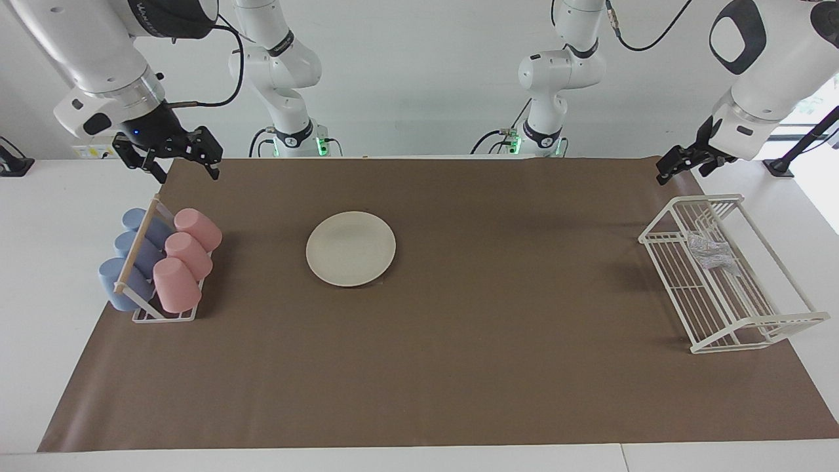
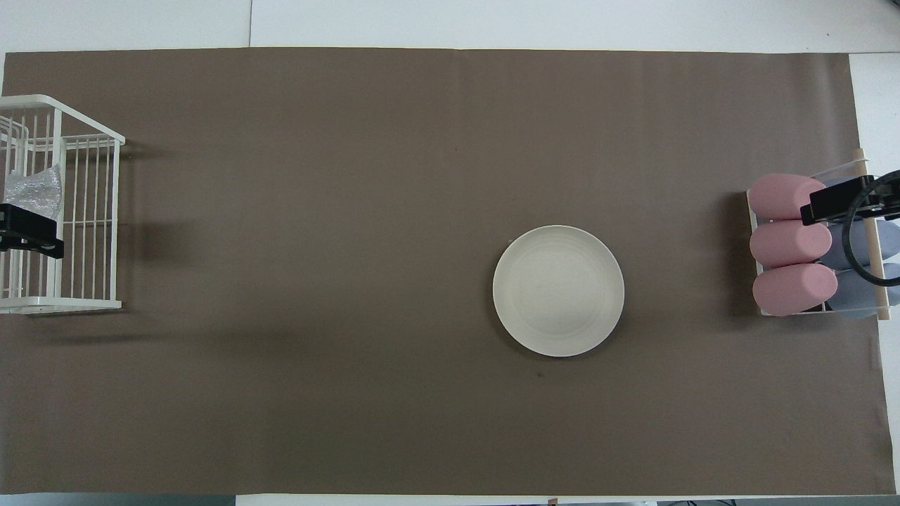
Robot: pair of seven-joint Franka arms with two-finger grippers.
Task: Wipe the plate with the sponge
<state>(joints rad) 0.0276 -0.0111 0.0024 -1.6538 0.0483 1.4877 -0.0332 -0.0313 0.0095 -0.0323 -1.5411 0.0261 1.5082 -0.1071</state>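
Observation:
The cream-white plate [image 1: 351, 248] [image 2: 558, 290] lies flat on the brown mat, toward the right arm's end, with nothing on it. The sponge [image 1: 711, 252] [image 2: 31, 188], a silvery wrinkly wad, rests inside the white wire rack [image 1: 734, 314] [image 2: 84, 211] at the left arm's end. My left gripper [image 1: 682, 170] hangs open and empty in the air by the rack's robot-side end, well above it and clear of the sponge. Over the table edge beside the cup rack, my right gripper [image 1: 187, 169] is raised, open and empty.
A small rack [image 1: 164, 316] at the right arm's end holds pink cups [image 1: 189, 255] [image 2: 791, 242] and blue cups [image 1: 134, 255] lying on their sides. The brown mat [image 1: 498, 328] covers most of the table.

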